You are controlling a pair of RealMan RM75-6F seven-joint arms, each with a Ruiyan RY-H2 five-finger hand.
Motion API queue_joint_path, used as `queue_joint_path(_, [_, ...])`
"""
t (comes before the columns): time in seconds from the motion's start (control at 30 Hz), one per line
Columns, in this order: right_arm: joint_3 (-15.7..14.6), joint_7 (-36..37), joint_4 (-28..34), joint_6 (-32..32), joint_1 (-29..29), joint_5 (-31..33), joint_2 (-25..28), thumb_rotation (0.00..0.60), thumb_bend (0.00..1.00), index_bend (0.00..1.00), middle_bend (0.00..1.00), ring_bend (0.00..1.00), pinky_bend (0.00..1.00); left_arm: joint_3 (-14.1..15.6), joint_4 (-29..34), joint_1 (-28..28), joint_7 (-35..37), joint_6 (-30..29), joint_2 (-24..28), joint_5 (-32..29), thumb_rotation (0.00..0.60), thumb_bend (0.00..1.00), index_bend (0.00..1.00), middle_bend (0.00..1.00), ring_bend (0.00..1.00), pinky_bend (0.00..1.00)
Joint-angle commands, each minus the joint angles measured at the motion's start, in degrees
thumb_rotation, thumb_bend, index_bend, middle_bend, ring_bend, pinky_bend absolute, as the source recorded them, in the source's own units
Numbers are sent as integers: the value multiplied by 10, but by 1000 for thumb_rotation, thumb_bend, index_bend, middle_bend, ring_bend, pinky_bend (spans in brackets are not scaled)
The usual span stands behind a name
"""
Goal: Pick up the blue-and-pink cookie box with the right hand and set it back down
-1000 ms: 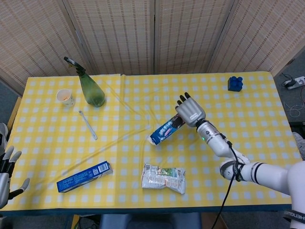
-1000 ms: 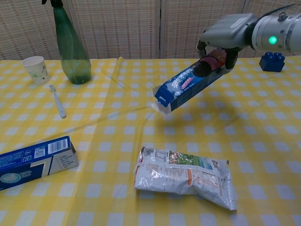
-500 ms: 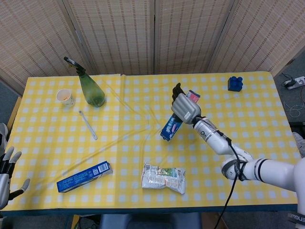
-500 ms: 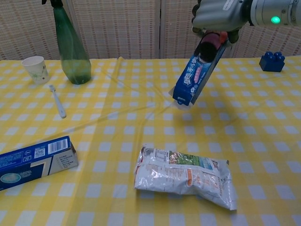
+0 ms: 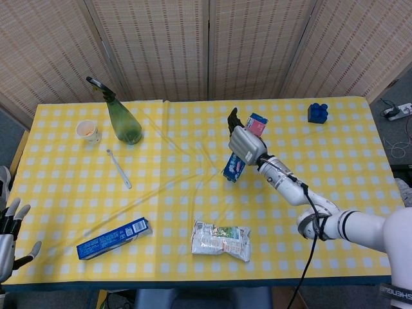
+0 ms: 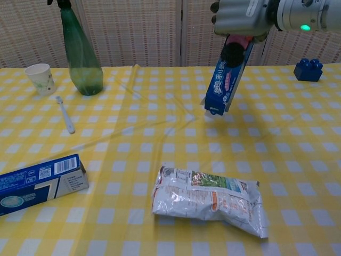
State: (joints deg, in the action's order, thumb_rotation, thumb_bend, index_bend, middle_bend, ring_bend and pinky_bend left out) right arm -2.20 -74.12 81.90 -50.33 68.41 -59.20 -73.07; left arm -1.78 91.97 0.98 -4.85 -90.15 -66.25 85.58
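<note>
The blue-and-pink cookie box (image 5: 234,166) (image 6: 226,82) hangs in the air over the middle of the yellow checked table (image 5: 193,212), nearly upright, its lower end pointing down at the cloth. My right hand (image 5: 241,141) (image 6: 242,16) grips its upper end from above. The pink top of the box pokes out behind the hand in the head view. My left hand (image 5: 9,235) rests open off the table's left edge, holding nothing.
A silver snack bag (image 5: 221,240) (image 6: 208,200) lies near the front edge below the box. A blue carton (image 5: 112,238) (image 6: 37,183) lies front left. Green spray bottle (image 5: 122,119), paper cup (image 5: 87,131) and white toothbrush (image 5: 120,169) stand back left. A blue brick (image 5: 317,112) sits back right.
My right hand has lifted the cookie box up and toward the back, swinging it from a low slant to nearly upright. The left hand has not moved.
</note>
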Motion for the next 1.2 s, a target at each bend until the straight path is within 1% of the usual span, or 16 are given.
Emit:
queue_joint_path(0.03, [-2,-6,-4,0,0,-2,-2,600,259,438,274,144,135,0,-1,0,0,1,-1,-1,600,294,129,8,62,13])
queue_joint_path(0.37, [-7,-25,-18,-1,-7,6,-11,600,261,366,262,131,120,0,-5,-2,2,5,-4,-3,600,294,129,8,62,13])
queue_joint_path(0.5, [-4,-28,-26,-4,-9,13,-16,600,261,333,261,131,120,0,-5,-2,1,6,-4,-3,600,294,129,8,62,13])
queue_joint_path(0.67, [1,-31,-30,-7,-10,22,-20,600,262,324,259,131,120,0,-4,-2,1,6,-4,-4,600,294,129,7,62,13])
queue_joint_path(0.97, [20,-6,-27,-26,-16,20,-9,600,262,323,259,131,120,-1,-4,-3,0,6,-3,-4,600,295,130,8,62,13])
queue_joint_path(1.2, [46,17,-16,-51,-23,24,18,600,262,323,259,131,120,-2,-1,-4,-2,6,-1,-3,600,294,129,8,62,13])
